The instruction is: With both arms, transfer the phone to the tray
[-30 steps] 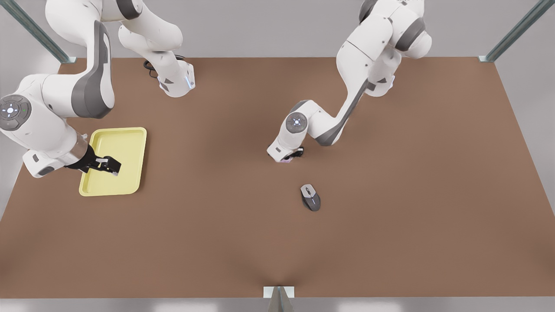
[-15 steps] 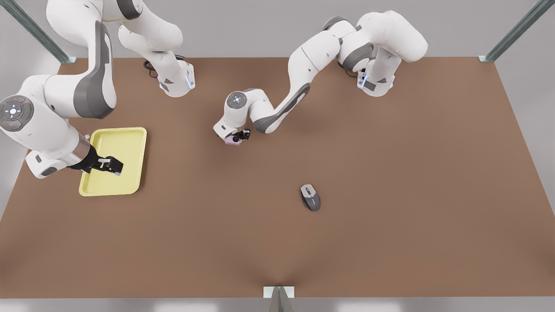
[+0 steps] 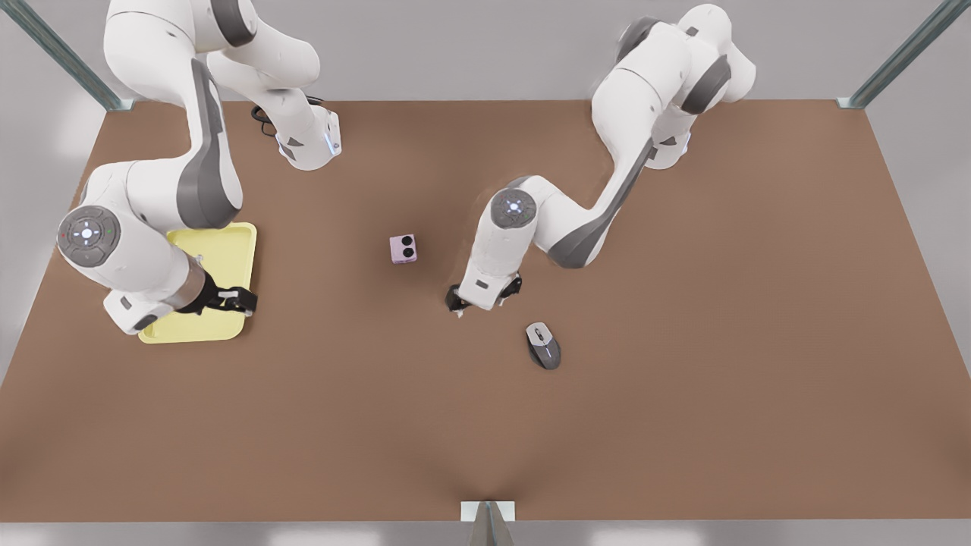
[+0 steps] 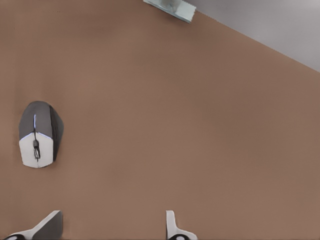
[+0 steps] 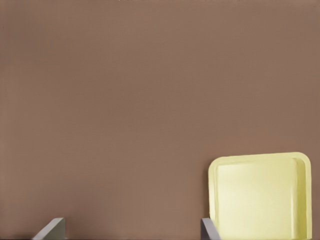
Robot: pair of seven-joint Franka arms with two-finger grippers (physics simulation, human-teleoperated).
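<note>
Sitting loose on the brown table [image 3: 683, 394], the phone [image 3: 403, 249] shows its two black circles face up, between the tray [image 3: 220, 243] and the left gripper [image 3: 463, 302], well apart from both. Left gripper hangs fingers-down beside the phone, fingers spread wide, empty; its wrist view picks up the grey mouse [image 4: 39, 133]. Right gripper [image 3: 241, 301] lies low over the tray's edge nearest the phone, fingers spread, empty; its wrist view catches the tray.
</note>
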